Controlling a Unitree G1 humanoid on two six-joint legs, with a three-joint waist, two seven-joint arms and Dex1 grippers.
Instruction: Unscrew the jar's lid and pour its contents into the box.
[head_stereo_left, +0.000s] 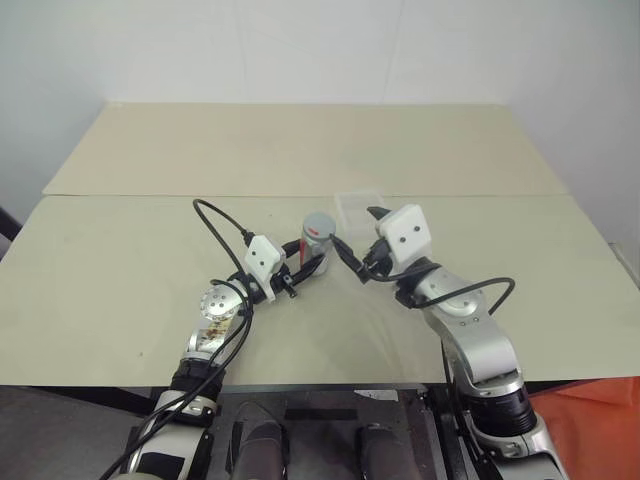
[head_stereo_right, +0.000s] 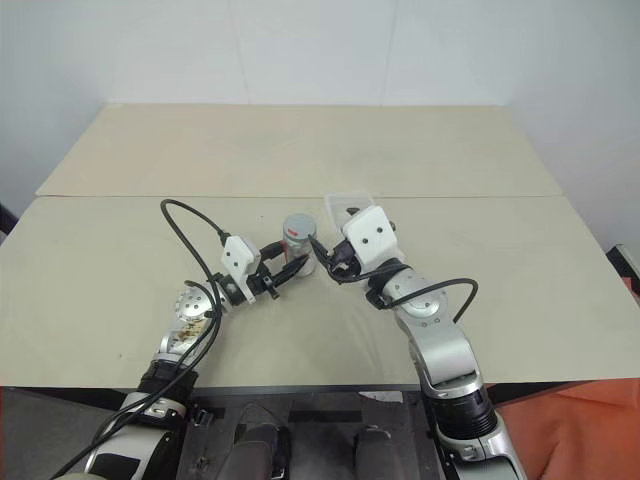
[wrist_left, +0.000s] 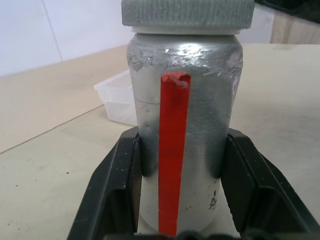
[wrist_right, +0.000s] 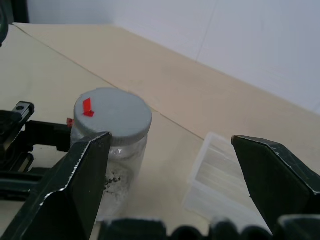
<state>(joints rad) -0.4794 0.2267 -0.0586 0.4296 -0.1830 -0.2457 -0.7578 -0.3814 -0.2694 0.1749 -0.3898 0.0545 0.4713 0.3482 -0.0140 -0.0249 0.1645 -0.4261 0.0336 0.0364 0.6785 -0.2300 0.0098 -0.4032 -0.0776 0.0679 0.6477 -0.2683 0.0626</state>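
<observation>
Jar: the jar (wrist_left: 185, 145) is the landmark here; it stands upright on the bench (head_stereo_left: 120, 270), near the middle, with a red vertical band on its silvery-grey wall.
Left pincer: the left pincer (head_stereo_left: 303, 268) is nearer to the robot than the jar and reaches to it from the left; its two black fingers (wrist_left: 117, 185) press on both sides of the lower half of the jar, so it is pinching the jar.
Lid: the lid (wrist_right: 113, 115) sits on top of the jar, grey, round and flat, with a ribbed edge and a small red mark on its top; it looks closed on the jar.
Right pincer: the right pincer (head_stereo_left: 356, 250) is just beside the jar on its right side, at about the height of the lid; its fingers (wrist_right: 80, 180) are spread wide and pinch nothing. In the right wrist view one finger stands in front of the jar wall; I cannot tell if it touches.
Box: the box (head_stereo_left: 360, 208) lies on the bench behind the jar and a little to the right, near but apart from it; it is clear plastic and shallow, and I see nothing inside.
Bench seam: a straight seam runs across the bench behind the jar, at about the place of the box.
Wall: a white wall (head_stereo_left: 320, 50) stands beyond the far edge of the bench, well apart from the jar.
</observation>
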